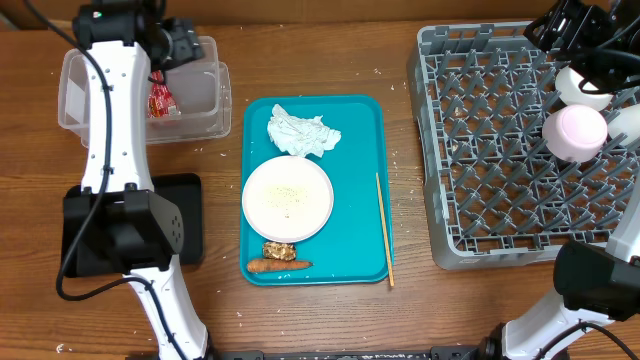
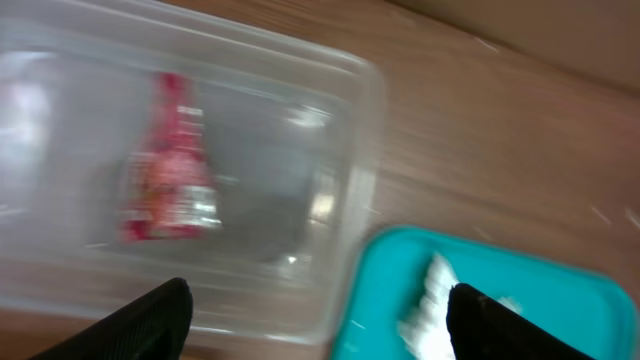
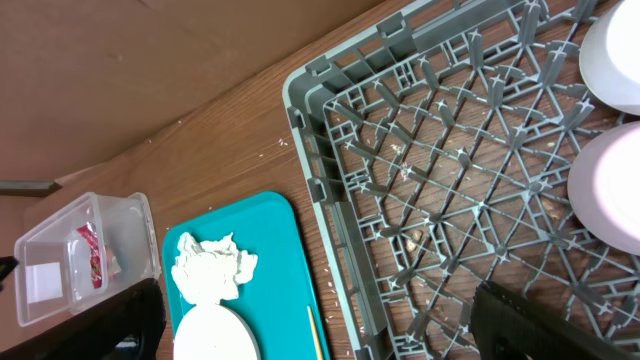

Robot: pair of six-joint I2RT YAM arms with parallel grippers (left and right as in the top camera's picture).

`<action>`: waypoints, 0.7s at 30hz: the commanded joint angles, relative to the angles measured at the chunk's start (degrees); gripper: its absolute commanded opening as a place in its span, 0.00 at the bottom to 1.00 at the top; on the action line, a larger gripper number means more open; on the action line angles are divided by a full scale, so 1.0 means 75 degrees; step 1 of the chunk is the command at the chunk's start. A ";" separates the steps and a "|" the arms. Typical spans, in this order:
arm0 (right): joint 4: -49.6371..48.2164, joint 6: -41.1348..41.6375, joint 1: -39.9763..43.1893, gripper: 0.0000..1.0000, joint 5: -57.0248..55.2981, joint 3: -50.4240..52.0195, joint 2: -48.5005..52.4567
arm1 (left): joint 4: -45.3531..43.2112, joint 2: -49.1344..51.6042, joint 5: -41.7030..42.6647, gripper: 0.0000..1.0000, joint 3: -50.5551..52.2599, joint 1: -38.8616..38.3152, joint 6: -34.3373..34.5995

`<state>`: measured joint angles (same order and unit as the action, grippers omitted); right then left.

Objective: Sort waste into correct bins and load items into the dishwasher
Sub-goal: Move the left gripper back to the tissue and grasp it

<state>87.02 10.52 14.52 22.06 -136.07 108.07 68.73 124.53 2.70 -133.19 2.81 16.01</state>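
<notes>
Seemingly the disposal step is at its close: left of the teal tray (image 1: 360,200), the red-and-white wrapper (image 1: 160,100) lies flat on the floor of the clear tub (image 1: 215,110), and the left tool (image 2: 320,295) hangs above that tub with its fingers spread wide and nothing between them. To finish well, the left arm should rise straight clear of the tub's wall before it swings toward the tray, so no finger catches the rim and shifts the tub on the table. The crumpled napkin (image 1: 302,132), at the tray's far end and just beside the plate (image 1: 288,198), looks like the next piece of waste. It is best pinched at its raised folds from above, without nudging the plate. The left arm stretches from the near edge up along the tray's left side, wrist bent over the tub. Along the tray's right side lies the wooden stick (image 1: 384,230). Right of the tray, the dish rack (image 1: 480,150) holds three cups or bowls. The right tool (image 3: 315,300) hovers over the rack's far side, fingers apart and empty.
</notes>
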 commanded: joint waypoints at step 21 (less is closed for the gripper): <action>-0.0026 0.0026 -0.0006 1.00 -0.0023 -0.0108 -0.0076 | 0.1207 0.1906 -0.0012 0.90 0.0259 -0.2474 0.1215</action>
<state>87.05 10.50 14.52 22.04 -136.07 108.07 77.84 136.59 1.72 -131.57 -15.99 22.09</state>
